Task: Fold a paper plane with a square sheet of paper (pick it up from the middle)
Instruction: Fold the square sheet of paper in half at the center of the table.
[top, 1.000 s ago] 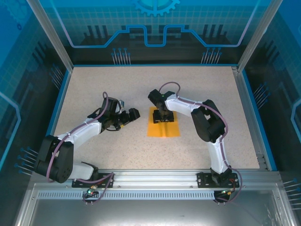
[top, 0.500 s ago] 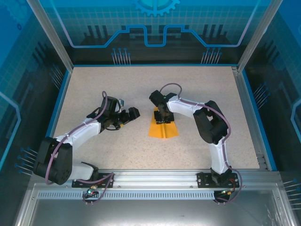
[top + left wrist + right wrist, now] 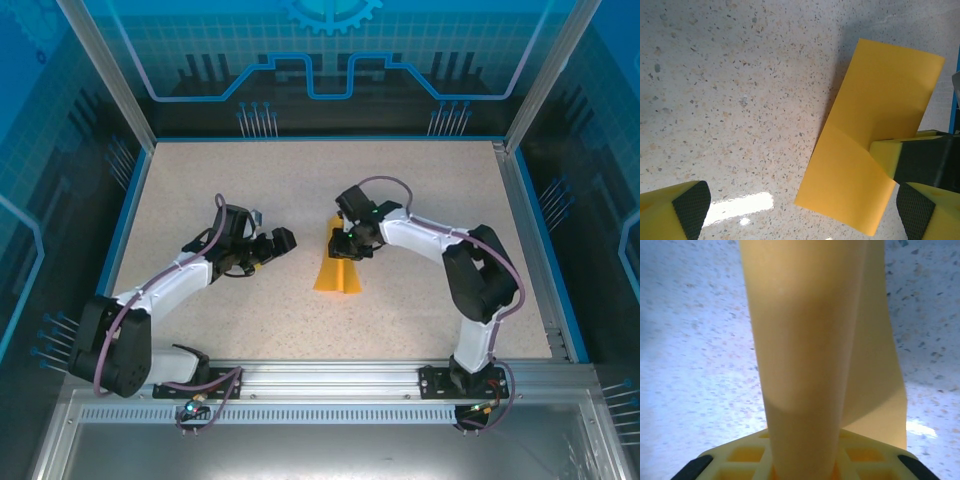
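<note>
Thin orange square sheet of paper [image 3: 337, 276], long axis running near-to-far, is pinched mid-sheet by right gripper [image 3: 347, 244]; wide-open left gripper [image 3: 281, 240] is stationed leftward.

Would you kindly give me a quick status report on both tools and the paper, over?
Right tool shut on orange paper at its middle. Paper bowed up. Left tool open, empty, alongside. Nothing blocking.

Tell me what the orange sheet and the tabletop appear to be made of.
The orange sheet: thin matte paper, most likely; it bends into a soft curl without breaking. The tabletop: hard, smooth, speckled beige surface, perhaps laminate or stone composite; in the left wrist view it gives a bright glare patch, so it is slightly glossy.
</note>
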Controlling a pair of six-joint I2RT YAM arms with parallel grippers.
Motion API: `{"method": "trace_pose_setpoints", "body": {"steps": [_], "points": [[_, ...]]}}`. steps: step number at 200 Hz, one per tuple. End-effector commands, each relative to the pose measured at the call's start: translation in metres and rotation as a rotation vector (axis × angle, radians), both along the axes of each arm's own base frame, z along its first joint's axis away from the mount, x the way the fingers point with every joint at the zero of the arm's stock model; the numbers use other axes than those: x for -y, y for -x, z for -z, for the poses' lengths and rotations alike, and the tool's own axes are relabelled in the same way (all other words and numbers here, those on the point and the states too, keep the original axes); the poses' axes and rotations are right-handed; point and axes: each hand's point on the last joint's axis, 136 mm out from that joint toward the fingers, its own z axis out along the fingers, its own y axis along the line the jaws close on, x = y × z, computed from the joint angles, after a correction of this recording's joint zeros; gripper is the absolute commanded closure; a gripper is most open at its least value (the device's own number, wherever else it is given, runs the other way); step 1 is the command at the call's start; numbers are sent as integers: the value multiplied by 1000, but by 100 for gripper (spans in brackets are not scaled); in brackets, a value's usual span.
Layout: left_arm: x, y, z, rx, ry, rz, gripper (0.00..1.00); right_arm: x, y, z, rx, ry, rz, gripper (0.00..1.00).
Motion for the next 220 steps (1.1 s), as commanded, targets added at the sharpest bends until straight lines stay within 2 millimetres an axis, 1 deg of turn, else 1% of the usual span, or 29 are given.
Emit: {"method": "trace_pose_setpoints", "body": {"steps": [1, 37, 73, 91, 118, 126, 133, 151, 163, 175, 196, 220], "points": [[-1, -2, -14, 29, -2, -8, 2, -21, -4, -26, -2, -236, 7, 74], [0, -3, -20, 37, 15, -14, 1, -32, -5, -48, 0, -417, 8, 73], [8, -3, -24, 36, 74, -4, 1, -43, -9, -59, -24, -627, 23, 72], [12, -3, -28, 32, 102, 1, 1, -42, -11, -58, -27, -670, 27, 71], [18, -5, -28, 11, 135, 17, 1, -34, -6, -35, -64, -598, 16, 70], [20, -6, -27, 0, 143, 25, 1, -29, -4, -24, -73, -562, 26, 69], [21, -6, -24, -15, 148, 33, 1, -24, -1, -14, -88, -523, 34, 68], [28, -7, -17, -47, 170, 52, 3, -15, 5, 3, -115, -459, 35, 68], [33, -8, -13, -65, 192, 67, 6, -12, 7, 9, -121, -445, 29, 68], [36, -9, -9, -77, 208, 75, 7, -5, 9, 20, -142, -392, 37, 67], [38, -10, -2, -99, 211, 82, 9, 5, 11, 32, -161, -339, 45, 65], [39, -8, 1, -107, 206, 88, 9, 16, 11, 34, -149, -267, 41, 57]]}}
